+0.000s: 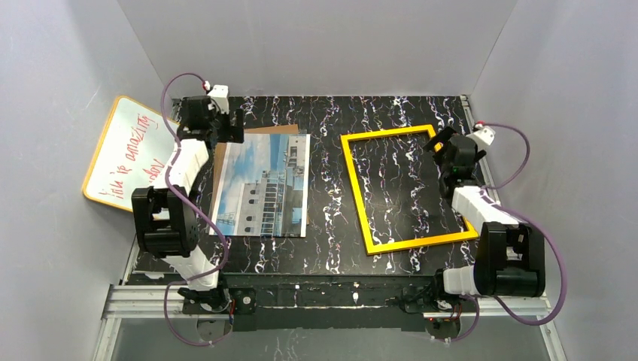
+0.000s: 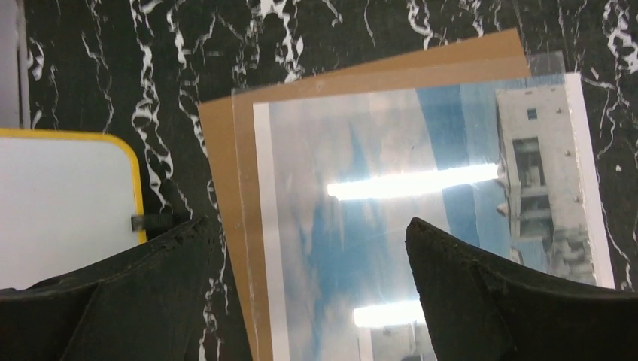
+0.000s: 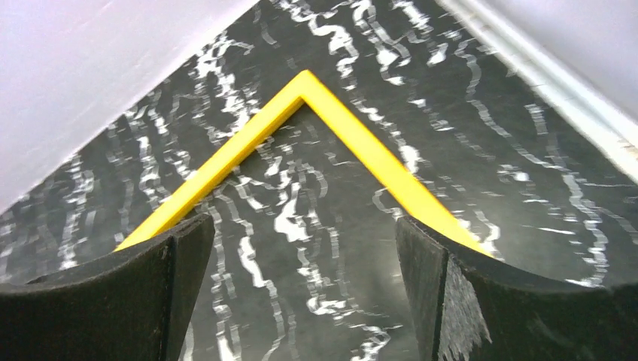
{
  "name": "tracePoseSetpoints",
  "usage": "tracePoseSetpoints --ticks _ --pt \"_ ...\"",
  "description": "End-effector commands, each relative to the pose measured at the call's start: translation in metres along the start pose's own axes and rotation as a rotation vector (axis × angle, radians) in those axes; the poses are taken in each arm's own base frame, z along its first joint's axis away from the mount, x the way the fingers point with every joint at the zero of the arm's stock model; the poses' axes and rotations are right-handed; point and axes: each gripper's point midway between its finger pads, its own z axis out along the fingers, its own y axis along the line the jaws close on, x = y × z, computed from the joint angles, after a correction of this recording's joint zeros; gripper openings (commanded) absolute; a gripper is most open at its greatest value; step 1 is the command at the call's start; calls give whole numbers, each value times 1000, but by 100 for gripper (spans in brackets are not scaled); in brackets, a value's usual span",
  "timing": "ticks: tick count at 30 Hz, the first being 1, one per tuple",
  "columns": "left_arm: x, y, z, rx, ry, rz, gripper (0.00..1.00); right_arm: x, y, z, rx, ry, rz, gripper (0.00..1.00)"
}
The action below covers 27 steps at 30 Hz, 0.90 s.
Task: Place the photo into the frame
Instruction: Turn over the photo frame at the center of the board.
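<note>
Photo (image 1: 262, 186) lies face up on the left, on the brown backing board (image 2: 451, 56) and well apart from the frame (image 1: 421, 243), which sits unfilled on the right. The pickup looks not yet made. Your left gripper (image 2: 307, 233) hovers released over the photo's far-left corner. Your right gripper (image 3: 301, 226), also released, hangs over 1 frame corner. Next you need to pinch the thin photo edge alone, not the board. The table (image 1: 331, 120) strip between the 2 is your path. The whiteboard (image 1: 128, 154) crowds the left.
</note>
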Motion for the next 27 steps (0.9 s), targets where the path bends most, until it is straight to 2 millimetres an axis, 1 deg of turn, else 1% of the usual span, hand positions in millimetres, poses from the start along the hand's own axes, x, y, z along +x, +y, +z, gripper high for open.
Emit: tracePoseSetpoints --ticks 1,3,5,7,9,10,14,15,17,22,27 --pt "61 -7 -34 119 361 -76 98 42 38 -18 -128 380 70 99" --pt "57 -10 -40 142 382 -90 98 53 59 -25 -180 460 18 99" --pt "55 -12 -46 154 400 -102 98 68 80 -37 -213 501 -75 99" --pt "54 -15 -51 171 409 -110 98 84 106 -50 -272 544 -151 99" --pt "53 -17 -54 179 417 -116 98 106 121 -62 -292 615 -213 99" --pt "54 -18 -55 184 424 -116 98 123 130 -70 -310 651 -262 99" --pt "57 -20 -61 195 451 -114 98 167 149 -96 -333 732 -434 99" --pt "58 -20 -61 196 456 -114 98 176 149 -101 -326 743 -467 99" --pt "61 -20 -63 199 468 -111 98 188 149 -107 -315 750 -510 99" --pt "68 -21 -67 209 500 -96 98 211 140 -118 -267 785 -577 98" --pt "73 -25 -71 233 523 -96 98 234 125 -129 -196 795 -681 83"
